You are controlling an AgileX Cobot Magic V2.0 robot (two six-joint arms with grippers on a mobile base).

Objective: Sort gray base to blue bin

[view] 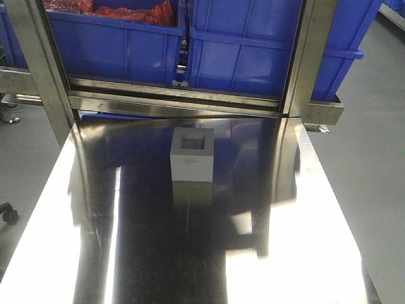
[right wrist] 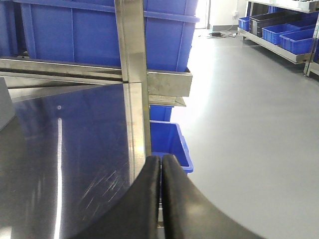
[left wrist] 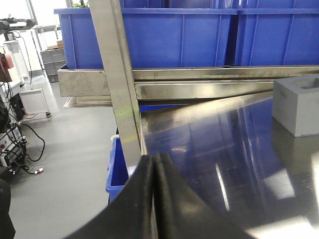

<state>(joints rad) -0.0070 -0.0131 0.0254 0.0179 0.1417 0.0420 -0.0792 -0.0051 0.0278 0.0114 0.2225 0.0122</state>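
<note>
The gray base stands upright on the steel table, its square recess facing up, near the far middle. It also shows at the right edge of the left wrist view and as a sliver at the left edge of the right wrist view. Large blue bins stand on a shelf behind the table. My left gripper is shut and empty at the table's left edge. My right gripper is shut and empty at the table's right edge. Neither gripper shows in the front view.
Steel frame posts rise at the table's far corners. The left shelf bin holds red items. Smaller blue bins sit on the floor beside the table, left and right. Cables lie on the floor at left.
</note>
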